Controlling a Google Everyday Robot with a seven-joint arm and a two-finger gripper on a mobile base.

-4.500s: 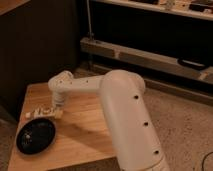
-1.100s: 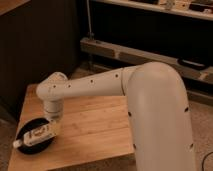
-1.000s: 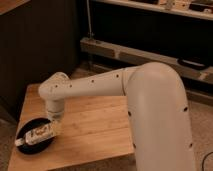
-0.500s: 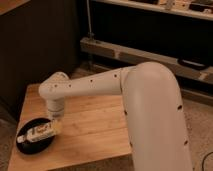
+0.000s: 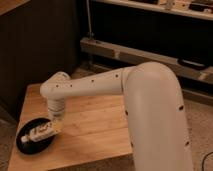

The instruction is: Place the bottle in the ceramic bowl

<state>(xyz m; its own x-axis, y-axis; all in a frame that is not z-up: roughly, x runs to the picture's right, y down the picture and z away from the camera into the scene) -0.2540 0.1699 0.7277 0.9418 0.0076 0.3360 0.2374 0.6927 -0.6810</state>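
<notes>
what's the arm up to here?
One-armed robot reaching over a wooden table to its front-left corner. The gripper is up over the right rim of the ceramic bowl, above one end of the bottle. The bottle lies on its side inside the bowl, so placement looks essentially done. Can't tell whether the bottle is released yet.

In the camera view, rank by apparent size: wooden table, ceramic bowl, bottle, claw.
1. Wooden table, largest.
2. Ceramic bowl.
3. Bottle, lying across the bowl.
Claw: at the bottle's right end over the bowl's edge, mostly hidden under the wrist, so unranked.
</notes>
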